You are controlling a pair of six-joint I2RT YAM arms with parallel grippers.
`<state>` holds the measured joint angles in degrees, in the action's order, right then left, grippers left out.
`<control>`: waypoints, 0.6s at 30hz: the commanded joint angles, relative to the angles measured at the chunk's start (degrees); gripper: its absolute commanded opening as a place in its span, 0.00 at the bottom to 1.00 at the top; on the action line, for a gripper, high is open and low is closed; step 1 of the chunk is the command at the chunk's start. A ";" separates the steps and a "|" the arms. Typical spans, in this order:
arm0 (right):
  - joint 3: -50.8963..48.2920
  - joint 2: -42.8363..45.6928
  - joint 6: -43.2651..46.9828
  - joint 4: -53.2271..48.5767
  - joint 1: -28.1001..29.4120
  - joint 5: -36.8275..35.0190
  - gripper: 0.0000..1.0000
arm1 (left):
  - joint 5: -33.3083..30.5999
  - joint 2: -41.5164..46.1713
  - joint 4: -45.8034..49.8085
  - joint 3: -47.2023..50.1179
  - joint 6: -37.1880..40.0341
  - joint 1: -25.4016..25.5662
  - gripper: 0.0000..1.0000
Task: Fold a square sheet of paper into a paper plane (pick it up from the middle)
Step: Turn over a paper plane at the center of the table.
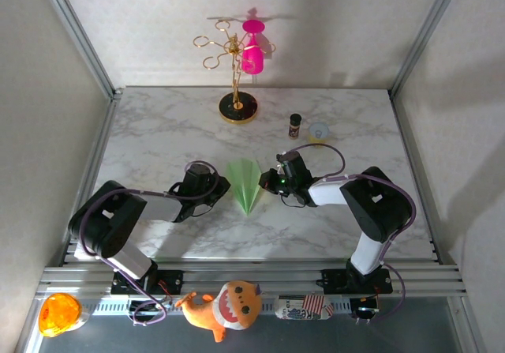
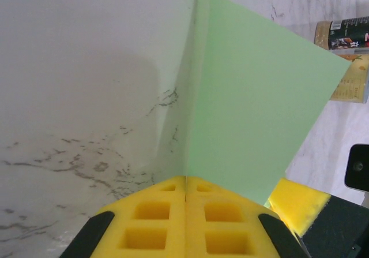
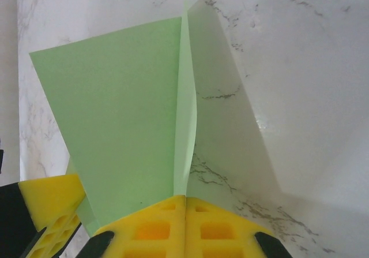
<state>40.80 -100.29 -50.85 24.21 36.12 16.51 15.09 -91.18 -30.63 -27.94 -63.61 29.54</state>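
Observation:
The square sheet of paper now stands folded as the pale green paper plane (image 1: 247, 183) in the middle of the marble table (image 1: 158, 132), its point toward the near edge. My left gripper (image 1: 222, 185) is shut on the plane's left wing. In the left wrist view the yellow fingers (image 2: 150, 217) meet at the left gripper (image 2: 185, 178), with the plane's (image 2: 253, 108) upright edge running into their seam. My right gripper (image 1: 269, 181) is shut on the right wing. The right wrist view shows the right gripper (image 3: 184, 197) pinching the plane's (image 3: 121, 113) fold.
A gold stand (image 1: 236, 76) carrying a pink cup stands at the back. A small dark bottle (image 1: 295, 124) and a small pale cup (image 1: 318, 131) sit back right. An orange plush toy (image 1: 225, 306) and a can (image 1: 304, 306) lie below the near edge.

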 commanded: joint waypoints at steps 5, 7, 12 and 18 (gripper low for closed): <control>-0.56 -0.85 -0.65 -1.15 -0.43 -0.59 0.03 | -3.60 0.75 3.65 0.01 -1.55 0.43 0.02; -0.45 -1.08 -0.81 -1.57 -0.43 -0.68 0.03 | -4.21 0.78 4.88 -0.18 -2.13 0.43 0.02; -0.28 -1.57 -1.03 -2.28 -0.49 -0.91 0.03 | -4.07 0.04 4.62 -0.01 -3.35 0.43 0.01; 0.89 -1.92 0.58 -2.61 -0.52 1.11 0.04 | -1.85 0.34 6.97 -2.74 -0.20 0.26 0.11</control>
<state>40.80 -101.36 -51.42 22.70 35.97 16.64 12.82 -91.18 -26.30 -28.36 -65.56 29.54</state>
